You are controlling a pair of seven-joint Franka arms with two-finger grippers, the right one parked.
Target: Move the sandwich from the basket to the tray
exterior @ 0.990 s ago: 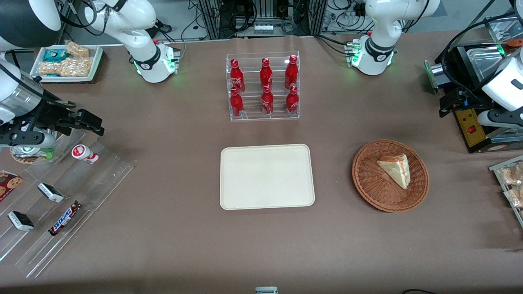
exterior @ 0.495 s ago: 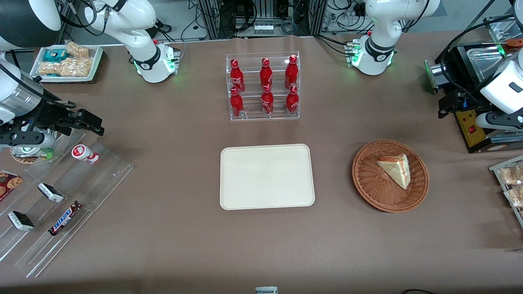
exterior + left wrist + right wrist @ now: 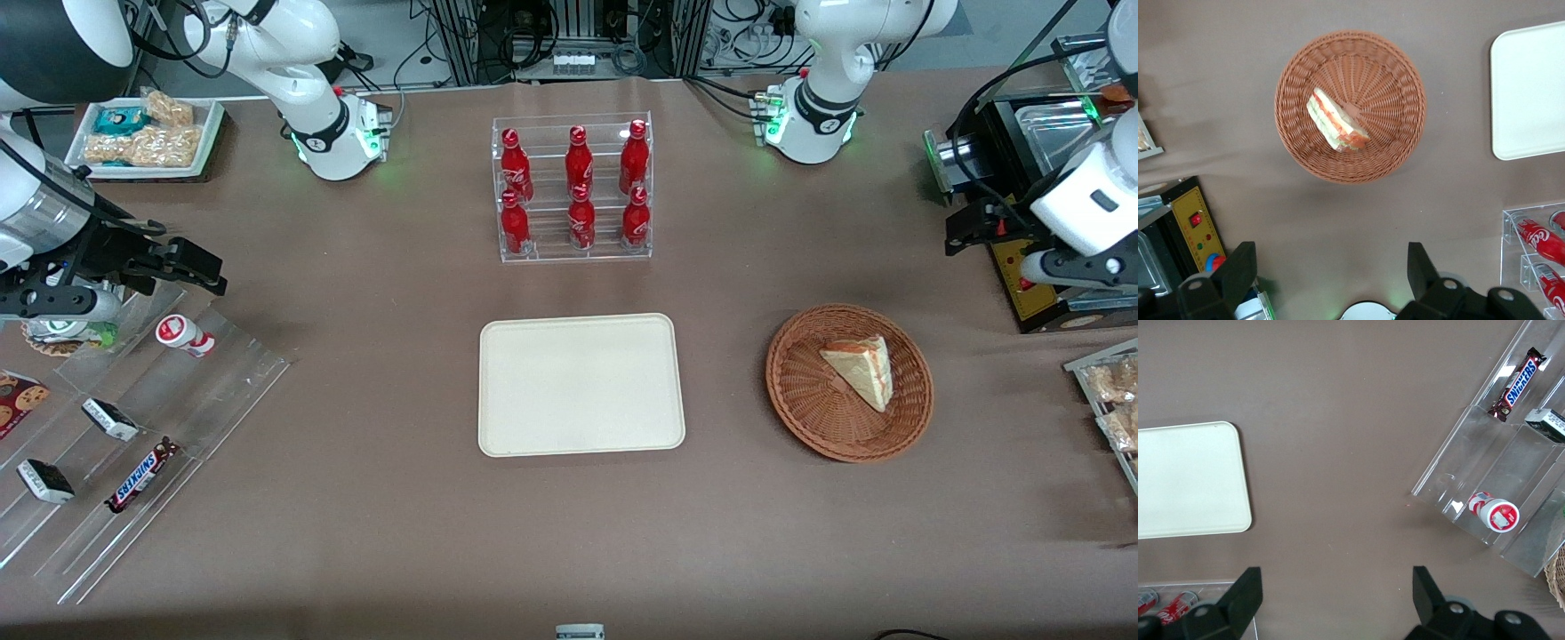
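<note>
I see the small triangular wedge of pale white bread, the sandwich [image 3: 859, 370], lying inside the round reddish-brown woven wicker basket [image 3: 818, 418], toward the part of the bowl farther from the front camera, its orange-red and green filling [image 3: 1327, 119] showing along the cut side. The basket sits on the brown table [image 3: 373, 533] toward the working arm's end, apart from the flat rectangular cream-coloured tray [image 3: 581, 385] with rounded corners, which lies beside it near the middle of the table.

My left gripper [image 3: 1331, 277] hangs high above the table, off the basket's rim and farther from the front camera than the basket, near a black box with a yellow panel [image 3: 1021, 277]. In the wrist view its 2 black fingers [image 3: 1239, 270] stand wide apart with nothing between them, and the basket with the sandwich shows well clear of them. It touches neither the sandwich nor the basket.

Farther from the front camera than the tray stands a clear acrylic rack [image 3: 574, 187] holding 6 red bottles [image 3: 580, 162] in 2 rows of 3.
</note>
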